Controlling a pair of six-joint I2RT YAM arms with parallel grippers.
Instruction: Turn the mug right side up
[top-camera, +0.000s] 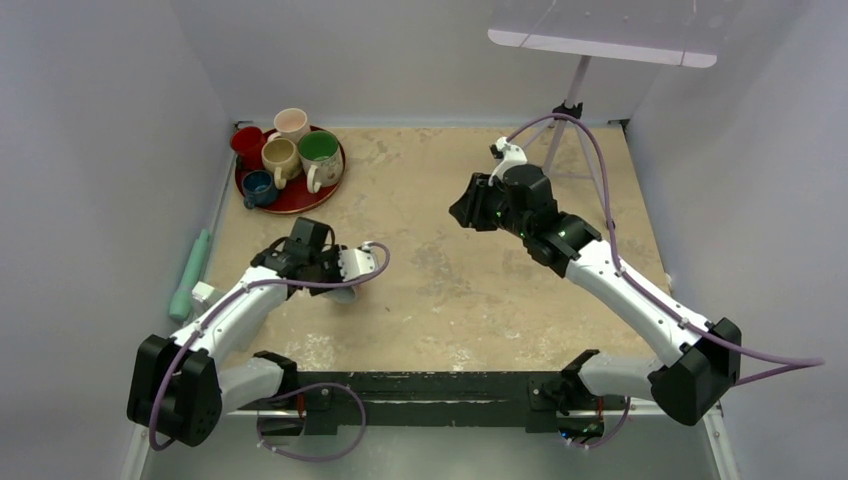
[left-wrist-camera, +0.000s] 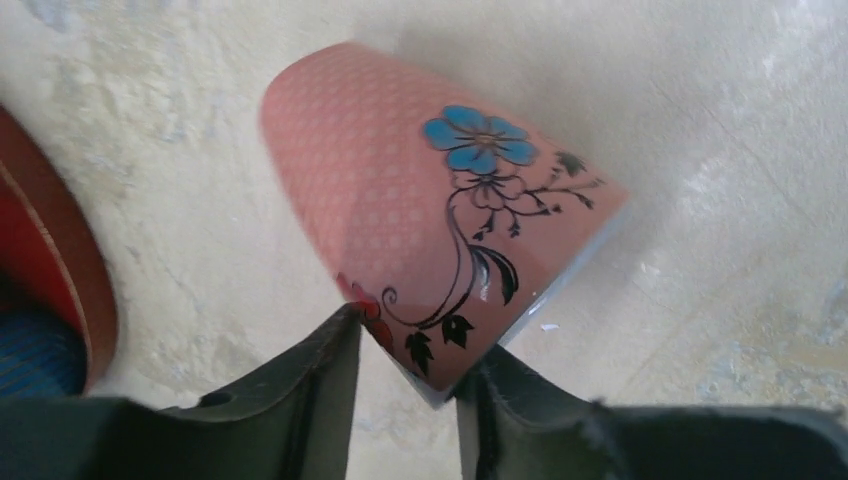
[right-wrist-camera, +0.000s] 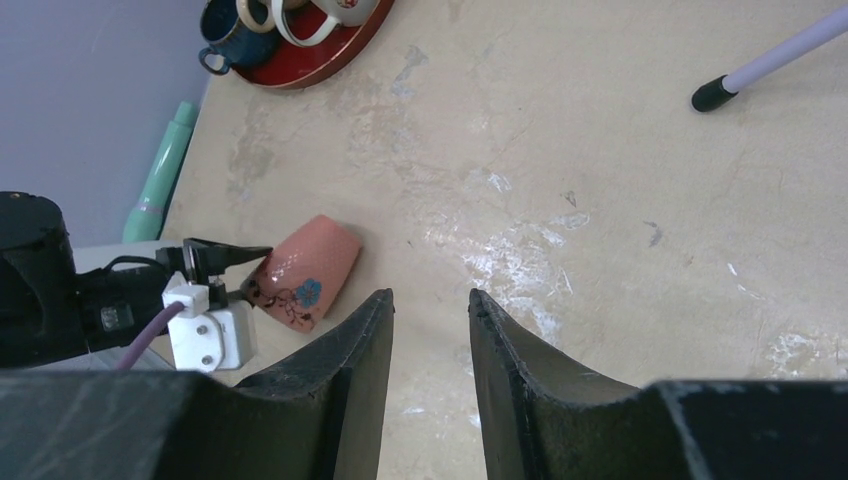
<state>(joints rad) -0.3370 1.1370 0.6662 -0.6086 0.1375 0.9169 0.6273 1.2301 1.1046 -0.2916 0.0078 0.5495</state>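
Mug (left-wrist-camera: 420, 220) lies on its side — rim caught between left tool's (left-wrist-camera: 405, 365) fingers (left-wrist-camera: 315, 395).

From my console I see plain pale grey walls (top-camera: 100, 120) boxing in an evenly lit, mottled beige tabletop (top-camera: 450, 290) with whitish scuffs, and at the far right corner a thin tripod stand (top-camera: 570, 108) carrying a translucent panel (top-camera: 600, 45).

Bare tabletop (top-camera: 430, 200) centre — mug tray (top-camera: 297, 203) far left, tripod (top-camera: 578, 82) far right, green tube (top-camera: 190, 272) at wall, tipped mug (right-wrist-camera: 305, 272) near-left
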